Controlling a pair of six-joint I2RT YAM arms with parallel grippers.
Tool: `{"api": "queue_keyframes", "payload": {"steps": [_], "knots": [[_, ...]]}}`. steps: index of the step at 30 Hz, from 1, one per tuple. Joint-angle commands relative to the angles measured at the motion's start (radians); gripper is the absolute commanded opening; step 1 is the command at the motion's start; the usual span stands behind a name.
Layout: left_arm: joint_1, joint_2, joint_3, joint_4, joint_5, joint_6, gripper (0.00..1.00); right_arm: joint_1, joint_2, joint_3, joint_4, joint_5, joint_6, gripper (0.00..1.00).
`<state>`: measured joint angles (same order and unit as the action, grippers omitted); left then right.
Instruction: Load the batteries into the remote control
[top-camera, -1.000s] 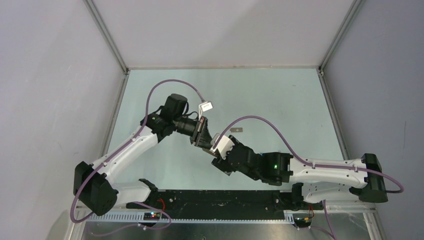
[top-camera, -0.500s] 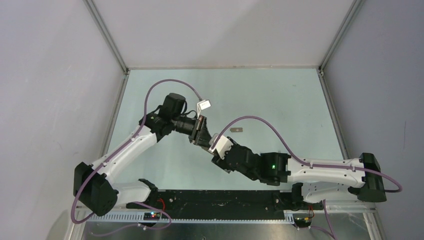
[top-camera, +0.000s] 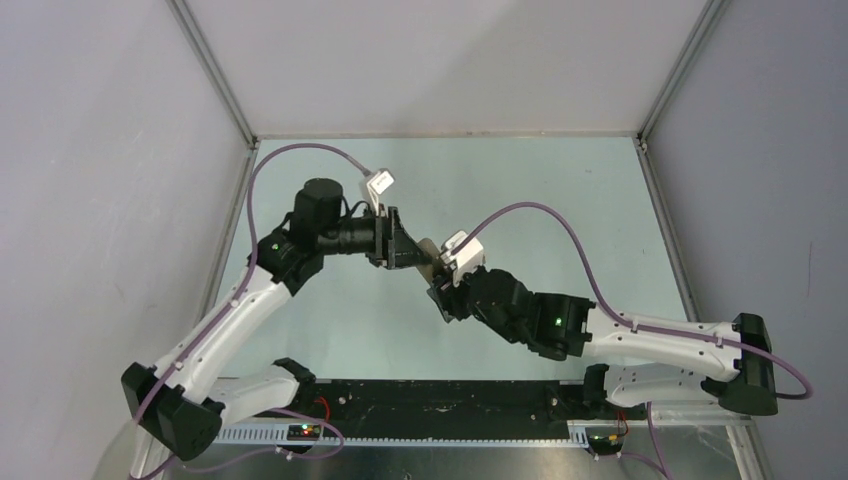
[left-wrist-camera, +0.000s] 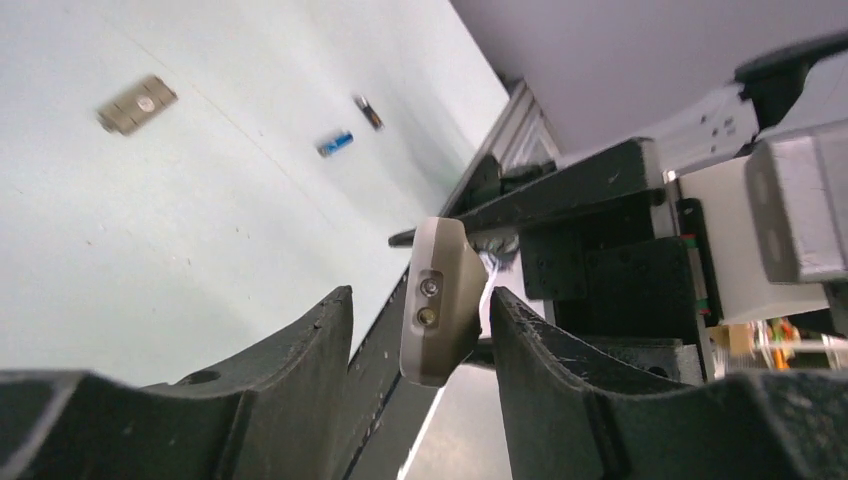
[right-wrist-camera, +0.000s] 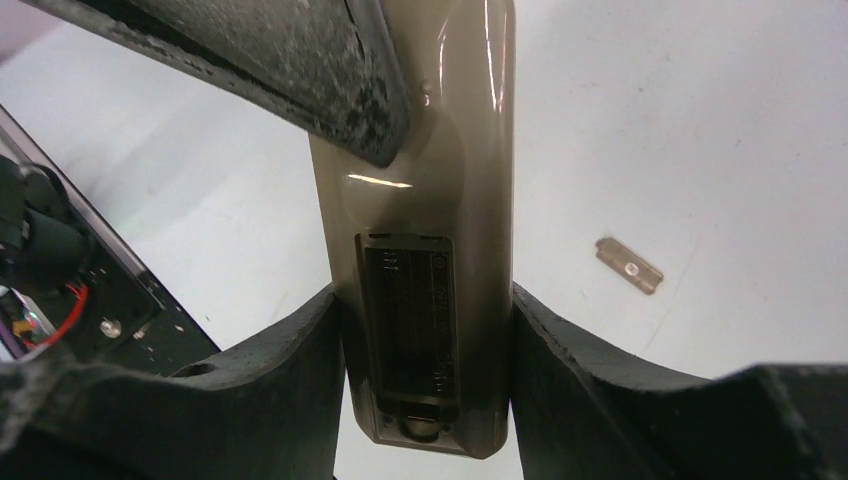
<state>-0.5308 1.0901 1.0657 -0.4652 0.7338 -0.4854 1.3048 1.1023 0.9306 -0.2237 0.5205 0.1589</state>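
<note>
I'm noting white arm shells (top-camera: 235, 315), black joints (top-camera: 322, 200), purple cables (top-camera: 525, 206); left hand (left-wrist-camera: 420, 300) and right hand (right-wrist-camera: 425, 300) showing scuffed black fingers (right-wrist-camera: 270, 390).

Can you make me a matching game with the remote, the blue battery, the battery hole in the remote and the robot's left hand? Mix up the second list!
Things:
1. remote control
2. blue battery
3. battery slot
4. left hand

States:
A. lying on the table
B. open, one finger on each side of the remote's end
C. gripped by the right hand
D. empty

Pairs: 1-C, 2-A, 3-D, 4-B
</note>
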Motion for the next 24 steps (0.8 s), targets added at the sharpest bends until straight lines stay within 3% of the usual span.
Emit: {"api": "queue_keyframes", "payload": {"steps": [1, 7, 13, 16, 18, 19, 21, 23, 24], "knots": [[-0.004, -0.064, -0.042, 0.209, -0.141, -0.162, 0.56, -0.032, -0.012, 0.004, 0.107, -0.037, 0.103, 0.35], [-0.045, -0.112, -0.16, 0.448, -0.193, -0.29, 0.57, -0.066, -0.004, 0.004, 0.157, -0.086, 0.189, 0.36], [-0.078, -0.096, -0.187, 0.459, -0.224, -0.29, 0.52, -0.076, 0.009, 0.004, 0.187, -0.11, 0.227, 0.36], [-0.078, -0.11, -0.193, 0.459, -0.263, -0.283, 0.39, -0.081, 0.017, 0.004, 0.183, -0.116, 0.246, 0.37], [-0.08, -0.121, -0.196, 0.459, -0.284, -0.271, 0.2, -0.087, 0.019, 0.004, 0.172, -0.122, 0.264, 0.38], [-0.079, -0.127, -0.197, 0.459, -0.29, -0.267, 0.06, -0.09, 0.019, 0.004, 0.161, -0.121, 0.281, 0.39], [-0.08, -0.128, -0.197, 0.457, -0.307, -0.245, 0.01, -0.095, 0.015, 0.004, 0.141, -0.124, 0.306, 0.52], [-0.077, -0.121, -0.188, 0.401, -0.34, -0.194, 0.0, -0.099, -0.004, 0.004, 0.109, -0.134, 0.325, 0.76], [-0.077, -0.114, -0.183, 0.381, -0.348, -0.175, 0.0, -0.099, -0.014, 0.004, 0.08, -0.136, 0.338, 0.81]]}}
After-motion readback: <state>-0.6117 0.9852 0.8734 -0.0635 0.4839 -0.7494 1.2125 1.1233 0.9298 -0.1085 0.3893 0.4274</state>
